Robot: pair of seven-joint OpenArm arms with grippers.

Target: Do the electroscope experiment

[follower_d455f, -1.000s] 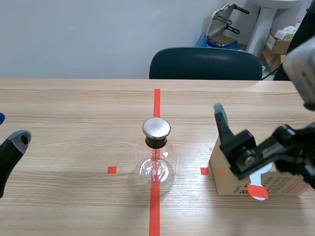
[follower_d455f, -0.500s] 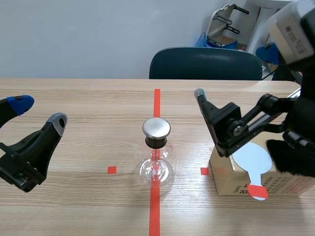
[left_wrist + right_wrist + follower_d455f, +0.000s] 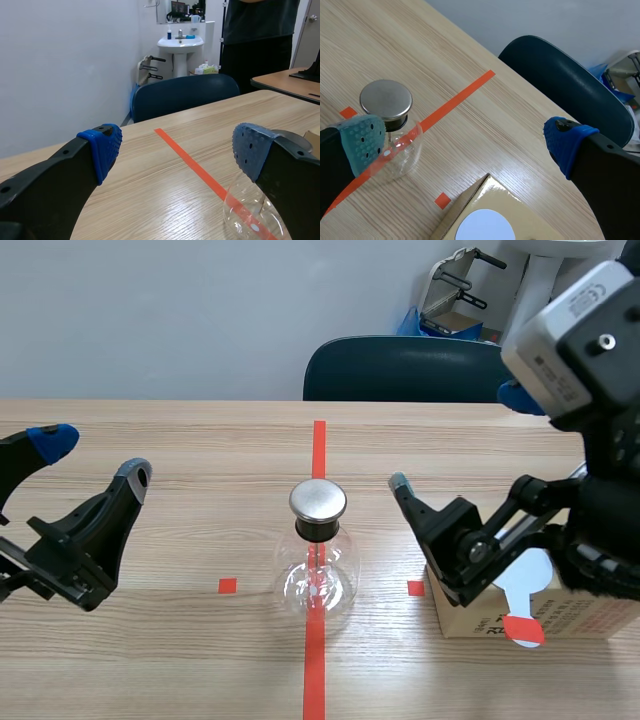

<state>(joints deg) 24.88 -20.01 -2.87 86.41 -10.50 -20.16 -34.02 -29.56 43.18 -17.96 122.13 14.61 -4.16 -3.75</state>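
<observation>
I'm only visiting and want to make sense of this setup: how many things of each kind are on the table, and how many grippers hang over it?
Glass flask with a metal cap: 1
Cardboard box: 1
White paddle lying on the box: 1
Grippers: 2, the left gripper and the right gripper, both open
Total: 5

The scene camera is looking from the robot's side across the table (image 3: 180,450) toward the chair (image 3: 418,368), the flask (image 3: 317,575) sitting at mid-frame. The left wrist camera is facing low and almost level along the table; the right one is looking steeply down. All three are sharing flask and chair.
</observation>
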